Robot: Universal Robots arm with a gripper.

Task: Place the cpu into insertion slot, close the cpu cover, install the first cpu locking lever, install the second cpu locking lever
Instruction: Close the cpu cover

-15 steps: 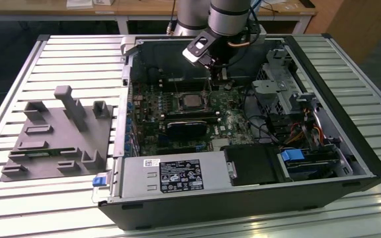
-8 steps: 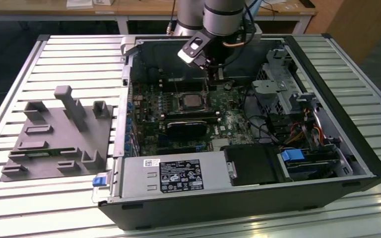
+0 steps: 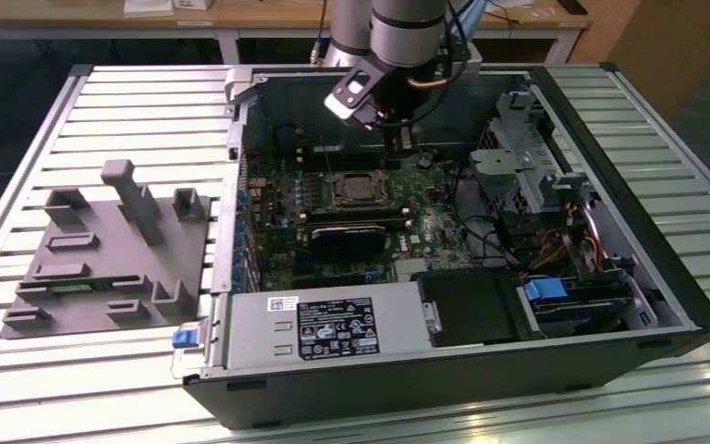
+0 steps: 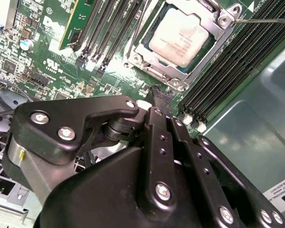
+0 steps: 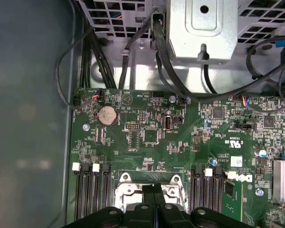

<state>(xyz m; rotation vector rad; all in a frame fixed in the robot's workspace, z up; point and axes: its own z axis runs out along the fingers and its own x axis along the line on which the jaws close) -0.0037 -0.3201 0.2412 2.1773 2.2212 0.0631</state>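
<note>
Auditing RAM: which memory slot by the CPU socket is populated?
The outermost slot of one bank, farthest from the cpu, holds a green memory module; the other memory slots are empty black channels.

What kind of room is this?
Likely a robotics lab or workshop: an open computer case sits on a slatted metal table, a robot arm reaches in, and wooden desks stand behind.

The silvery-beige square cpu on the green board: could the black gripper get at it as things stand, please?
Probably yes: the gripper hangs near the cpu with nothing between them, though the thin silvery metal cpu cover frames its edges, leaving the top exposed.
</note>
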